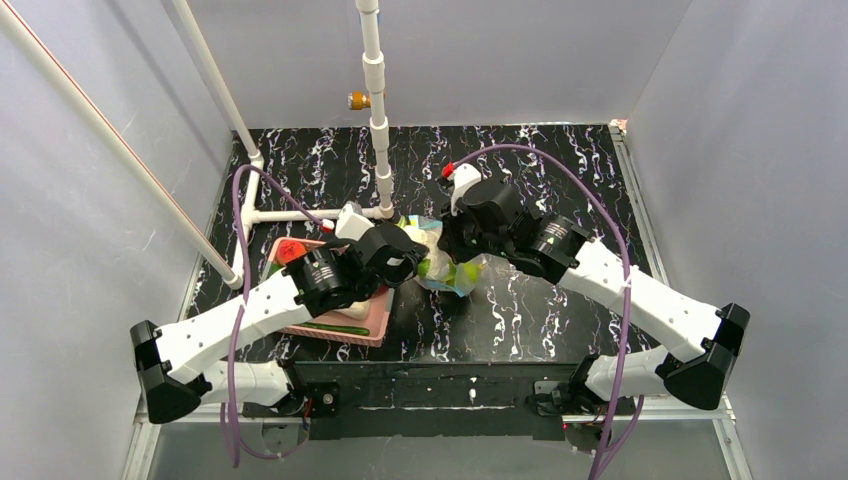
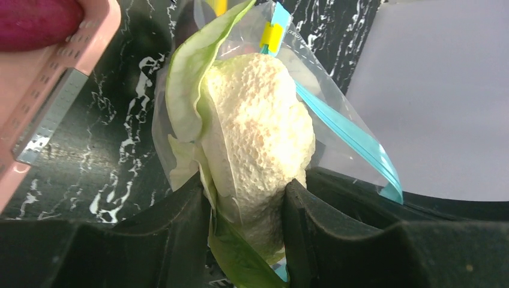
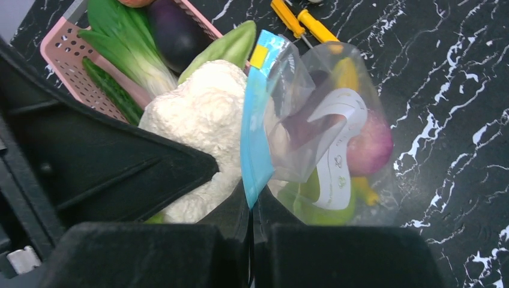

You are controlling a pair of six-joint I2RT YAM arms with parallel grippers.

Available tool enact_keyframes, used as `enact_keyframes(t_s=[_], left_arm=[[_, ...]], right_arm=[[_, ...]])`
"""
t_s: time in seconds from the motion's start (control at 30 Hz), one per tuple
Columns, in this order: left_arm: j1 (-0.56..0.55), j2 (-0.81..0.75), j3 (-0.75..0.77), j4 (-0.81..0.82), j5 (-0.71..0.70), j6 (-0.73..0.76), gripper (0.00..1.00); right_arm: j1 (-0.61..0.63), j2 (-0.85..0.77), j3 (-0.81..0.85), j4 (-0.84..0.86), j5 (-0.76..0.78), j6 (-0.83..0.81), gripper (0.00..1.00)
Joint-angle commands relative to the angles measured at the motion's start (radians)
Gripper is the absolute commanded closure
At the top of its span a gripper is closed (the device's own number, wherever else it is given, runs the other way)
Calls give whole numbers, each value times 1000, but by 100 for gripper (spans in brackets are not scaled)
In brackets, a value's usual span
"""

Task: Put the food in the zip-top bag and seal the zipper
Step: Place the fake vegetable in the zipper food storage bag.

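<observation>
Left gripper (image 2: 243,195) — jaws part-way open, clamped on the lower half of the white-and-green leafy head (image 2: 258,120), a pad on each flank. Right gripper (image 3: 251,210) — closed tight, pinching the zipper (image 3: 254,126) at one lip of the zip-top bag (image 3: 336,114). The bag hangs lifted above the table (image 3: 456,90) at mid-scene, just right of the pink basket (image 3: 57,51).

The head sits pressed against the teal strip at the bag's mouth; you cannot tell whether its top has cleared the lip. Already inside: a red-purple piece (image 3: 372,147), the green pear (image 3: 303,201) and a yellow piece (image 3: 347,72).

Step in hand, as judged: feeding the head in. It looks nearly as wide as the mouth, so lead with the narrow top and angle it toward the free lip, not into the strip. Hold your right pinch firm and draw it slightly away so the mouth gapes. Watch the loose leaf (image 2: 192,78) — it could snag the plastic and fold the lip inward. Release only once the bulk hangs below the zipper, or it may tip out toward the basket.
</observation>
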Motion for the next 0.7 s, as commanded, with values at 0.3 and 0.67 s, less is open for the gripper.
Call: enact_keyframes(t_s=[0.3,0.67], left_arm=[[0,-30,29,35,3,-154,84],[0,-43,-18,163,40,-50,41]], right_arm=[[41,-10,-44,174,-153,-39,99],[35,4,4,178,-199,-13,99]])
